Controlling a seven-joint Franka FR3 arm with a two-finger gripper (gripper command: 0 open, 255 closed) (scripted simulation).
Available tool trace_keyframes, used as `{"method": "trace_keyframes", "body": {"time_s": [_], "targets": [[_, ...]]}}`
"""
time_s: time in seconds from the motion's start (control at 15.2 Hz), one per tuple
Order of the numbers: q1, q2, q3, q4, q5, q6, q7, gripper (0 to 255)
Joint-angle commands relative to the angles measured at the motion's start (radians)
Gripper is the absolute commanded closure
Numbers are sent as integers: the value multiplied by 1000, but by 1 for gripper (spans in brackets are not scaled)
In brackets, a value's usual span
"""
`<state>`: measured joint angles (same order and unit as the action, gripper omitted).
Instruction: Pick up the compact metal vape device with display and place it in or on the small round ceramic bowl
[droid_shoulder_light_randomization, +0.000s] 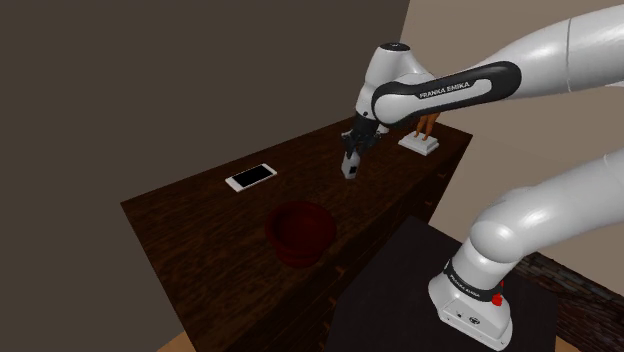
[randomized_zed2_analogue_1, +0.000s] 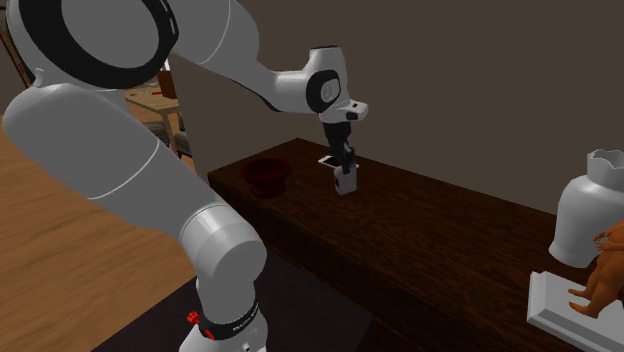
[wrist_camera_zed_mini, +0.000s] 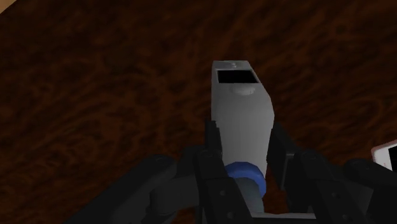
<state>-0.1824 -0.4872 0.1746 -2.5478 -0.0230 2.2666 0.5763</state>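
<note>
The fingers of our black gripper (wrist_camera_zed_mini: 245, 141) clasp the blue-capped end of the grey boxy vape device (wrist_camera_zed_mini: 240, 118), its black display (wrist_camera_zed_mini: 235, 77) hanging beyond the fingertips, so we can carry it to the dark red round bowl (droid_shoulder_light_randomization: 302, 252).

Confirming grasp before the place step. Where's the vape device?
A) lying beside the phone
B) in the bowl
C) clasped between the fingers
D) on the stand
C: in the wrist view the grey vape device sits clamped between the two black fingers, apart from the dark red bowl.
</note>
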Motion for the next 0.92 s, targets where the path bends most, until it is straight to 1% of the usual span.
{"method": "trace_keyframes", "body": {"time_s": [0.0, 0.79, 0.86], "targets": [[1, -8, -1, 18, 1, -26, -2, 255], [2, -45, -13, 153, 6, -197, -19, 255], [2, -45, -13, 155, 6, -200, -19, 255]]}}
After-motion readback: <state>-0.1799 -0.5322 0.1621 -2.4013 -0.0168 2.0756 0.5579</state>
